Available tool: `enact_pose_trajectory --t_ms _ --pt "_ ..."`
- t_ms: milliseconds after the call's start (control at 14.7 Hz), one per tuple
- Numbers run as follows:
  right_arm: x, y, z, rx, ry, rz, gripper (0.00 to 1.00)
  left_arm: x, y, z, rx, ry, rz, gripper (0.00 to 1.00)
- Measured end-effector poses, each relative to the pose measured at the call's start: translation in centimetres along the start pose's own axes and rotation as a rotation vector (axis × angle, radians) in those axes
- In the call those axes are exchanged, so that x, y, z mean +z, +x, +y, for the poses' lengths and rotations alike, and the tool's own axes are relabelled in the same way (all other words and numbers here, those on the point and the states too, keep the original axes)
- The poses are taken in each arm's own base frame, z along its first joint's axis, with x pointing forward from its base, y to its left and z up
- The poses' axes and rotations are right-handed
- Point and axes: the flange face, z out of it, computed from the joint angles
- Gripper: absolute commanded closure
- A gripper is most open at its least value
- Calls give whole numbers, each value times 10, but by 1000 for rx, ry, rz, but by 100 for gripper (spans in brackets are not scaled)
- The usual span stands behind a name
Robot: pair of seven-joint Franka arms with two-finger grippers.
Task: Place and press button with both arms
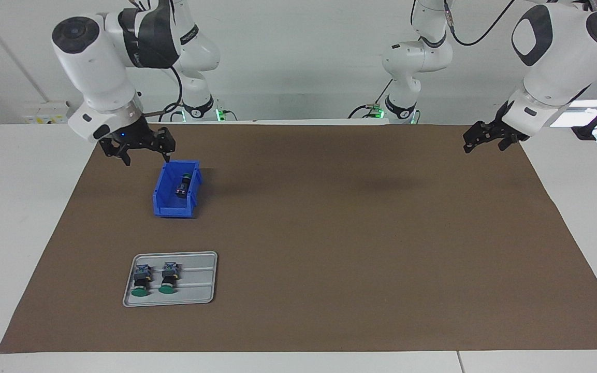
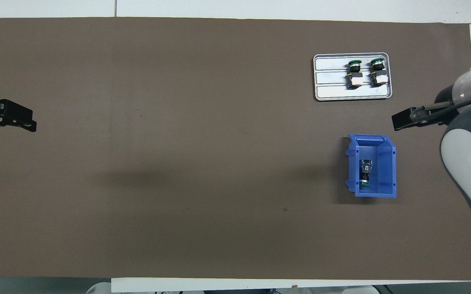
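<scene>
One green-capped button [image 1: 183, 185] lies on its side in a small blue bin [image 1: 161, 199], which also shows in the overhead view [image 2: 386, 163] with the button [image 2: 365, 173] inside. Two more buttons [image 1: 141, 282] [image 1: 169, 280] lie side by side on a grey tray [image 1: 197, 280], farther from the robots than the bin; the overhead view shows them [image 2: 354, 73] [image 2: 378, 72] on the tray [image 2: 329, 87]. My right gripper [image 1: 147, 158] [image 2: 413, 118] is open and empty, up in the air beside the bin. My left gripper [image 1: 483, 148] [image 2: 10, 124] is open and empty, waiting over the mat's edge at the left arm's end.
A brown mat [image 1: 329, 233] covers most of the white table [image 1: 24, 207]. The bin and tray stand toward the right arm's end.
</scene>
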Motion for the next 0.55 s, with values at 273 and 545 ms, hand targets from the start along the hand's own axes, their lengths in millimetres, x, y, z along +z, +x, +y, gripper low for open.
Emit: enact_pose_trajectory --t_ms 273,545 --pt "-47 -3 2 21 4 52 0 0 0 0 0 0 0 0" --pt "-60 -3 0 20 18 77 0 0 0 0 0 0 0 0"
